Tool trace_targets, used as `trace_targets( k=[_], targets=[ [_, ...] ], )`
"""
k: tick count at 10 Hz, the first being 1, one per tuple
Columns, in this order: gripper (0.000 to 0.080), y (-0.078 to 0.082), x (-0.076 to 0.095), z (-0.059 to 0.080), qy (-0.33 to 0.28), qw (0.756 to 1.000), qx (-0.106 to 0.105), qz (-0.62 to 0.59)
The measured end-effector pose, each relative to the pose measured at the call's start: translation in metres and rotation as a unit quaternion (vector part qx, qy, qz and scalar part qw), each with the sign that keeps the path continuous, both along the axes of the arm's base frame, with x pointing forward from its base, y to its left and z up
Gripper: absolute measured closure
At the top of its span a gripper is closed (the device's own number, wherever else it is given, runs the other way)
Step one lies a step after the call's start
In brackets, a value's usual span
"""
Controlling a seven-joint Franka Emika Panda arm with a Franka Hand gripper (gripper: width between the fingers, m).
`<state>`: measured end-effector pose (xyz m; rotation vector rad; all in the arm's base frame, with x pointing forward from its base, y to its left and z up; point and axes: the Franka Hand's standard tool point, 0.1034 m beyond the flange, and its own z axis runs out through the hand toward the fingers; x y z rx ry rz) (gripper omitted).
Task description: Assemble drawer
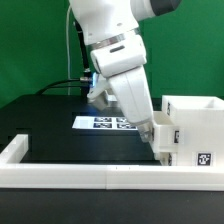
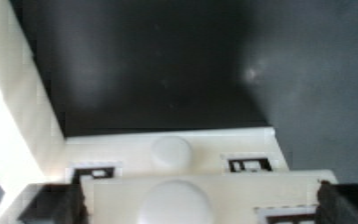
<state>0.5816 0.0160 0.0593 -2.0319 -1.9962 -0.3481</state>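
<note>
The white robot arm [image 1: 118,55] reaches down from the top centre of the exterior view toward the lower right. Its gripper [image 1: 157,142] is low, just beside the white casing [image 1: 195,125] of the drawer, which stands at the right edge of the frame, next to the long white rail [image 1: 90,176] that runs along the bottom. The casing is open at the top, and a few black-and-white marker tags show on its sides, in the lower right of the frame.

Behind the arm, in the middle of the exterior view, the flat marker board [image 1: 103,122] lies on the black table [image 1: 40,120] with several tags on it. A green wall fills the background.

In the wrist view, a low white box [image 2: 176,160] of the drawer lies at the lower centre of the picture, with 2 square tags on it, 1 [image 2: 249,162] toward the right and 1 toward the left. A round white knob [image 2: 169,150] sits between them. The dark fingers [image 2: 48,202] stand at both sides of the box near the bottom edge, set wide, and the white part lies between them. I cannot tell if the pads really press on it. A white wall [image 2: 19,90] runs along the left side of this picture, and the rest is black table.
</note>
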Motion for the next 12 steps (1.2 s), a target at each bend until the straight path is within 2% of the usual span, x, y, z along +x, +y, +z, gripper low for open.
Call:
trace_targets(
  k=[3, 5, 6, 7, 8, 10, 12],
  targets=[
    [0.0151, 0.018, -0.004, -0.004, -0.018, 1.0, -0.001, -0.004],
    [0.0151, 0.018, -0.004, -0.005, -0.02, 1.0, -0.003, -0.007],
    [0.0151, 0.014, -0.004, -0.006, -0.018, 1.0, -0.002, -0.004],
    [0.0151, 0.0, -0.003, -0.007, -0.011, 1.0, -0.003, -0.006],
    [0.0151, -0.022, -0.001, -0.005, 0.003, 1.0, -0.003, -0.004],
    [0.0151, -0.051, 0.004, -0.003, 0.001, 1.0, -0.017, -0.014],
    [0.0151, -0.045, 0.002, -0.005, 0.003, 1.0, -0.016, -0.013]
  ],
)
